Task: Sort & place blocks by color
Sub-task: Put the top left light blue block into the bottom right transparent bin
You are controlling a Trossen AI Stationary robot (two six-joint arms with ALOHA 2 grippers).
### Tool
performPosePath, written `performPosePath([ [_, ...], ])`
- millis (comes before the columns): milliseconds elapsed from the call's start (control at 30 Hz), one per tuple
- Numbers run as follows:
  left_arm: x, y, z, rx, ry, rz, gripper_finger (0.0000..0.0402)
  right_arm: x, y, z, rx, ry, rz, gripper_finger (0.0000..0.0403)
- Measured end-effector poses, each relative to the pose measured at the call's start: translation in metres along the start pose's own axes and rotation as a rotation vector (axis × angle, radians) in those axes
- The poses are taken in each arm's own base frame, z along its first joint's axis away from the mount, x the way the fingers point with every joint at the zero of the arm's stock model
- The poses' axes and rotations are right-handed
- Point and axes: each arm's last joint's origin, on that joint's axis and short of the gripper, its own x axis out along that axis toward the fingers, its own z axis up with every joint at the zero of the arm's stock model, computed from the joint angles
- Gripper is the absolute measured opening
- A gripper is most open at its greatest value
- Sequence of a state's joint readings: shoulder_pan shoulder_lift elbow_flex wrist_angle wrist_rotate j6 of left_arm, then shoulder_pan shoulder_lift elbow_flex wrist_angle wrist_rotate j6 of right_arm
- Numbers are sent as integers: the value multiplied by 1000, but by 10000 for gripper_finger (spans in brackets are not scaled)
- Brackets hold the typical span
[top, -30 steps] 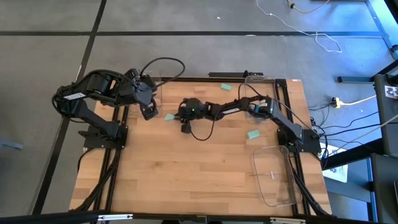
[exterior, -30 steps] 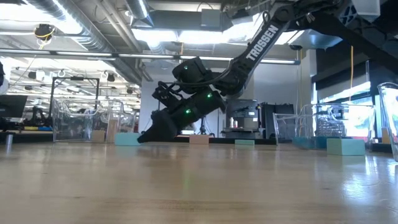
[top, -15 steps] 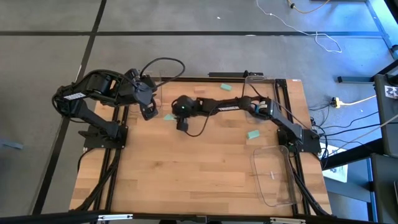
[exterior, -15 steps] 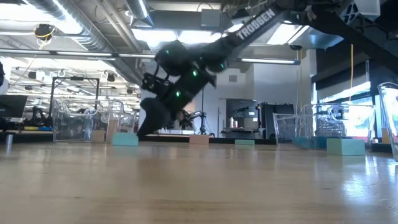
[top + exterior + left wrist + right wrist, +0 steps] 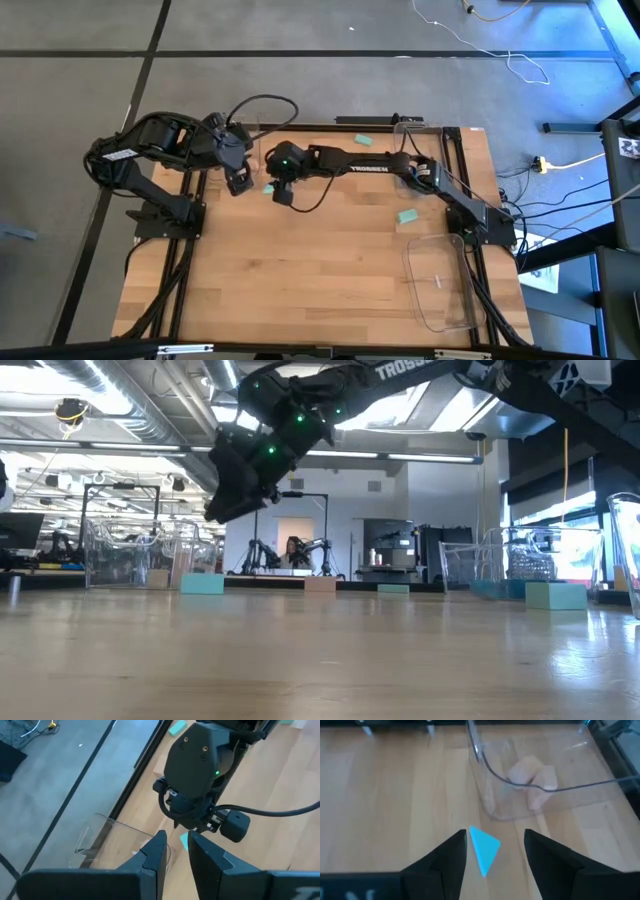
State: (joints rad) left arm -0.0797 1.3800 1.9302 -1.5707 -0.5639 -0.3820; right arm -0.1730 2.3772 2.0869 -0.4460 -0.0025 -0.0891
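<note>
2 black arms, white TROSSEN lettering, green lights, looping black cables.

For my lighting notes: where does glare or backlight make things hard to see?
Low view: ceiling lights behind the right gripper leave it a dark silhouette, and the table shines. Right wrist view: tan blocks show only faintly through the clear tray's wall.
</note>
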Motion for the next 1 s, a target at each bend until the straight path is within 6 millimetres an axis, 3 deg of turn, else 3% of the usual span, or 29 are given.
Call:
performPosePath([
  [300,0,0,0,0,0,-1,72,4,3,-10,-61,77,88,197],
  [567,0,0,0,0,1,-1,72,35,3,-23,-72,34,56,197],
  [1000,0,0,0,0,2,-5,72,57,-4,-38,-70,27,27,197],
])
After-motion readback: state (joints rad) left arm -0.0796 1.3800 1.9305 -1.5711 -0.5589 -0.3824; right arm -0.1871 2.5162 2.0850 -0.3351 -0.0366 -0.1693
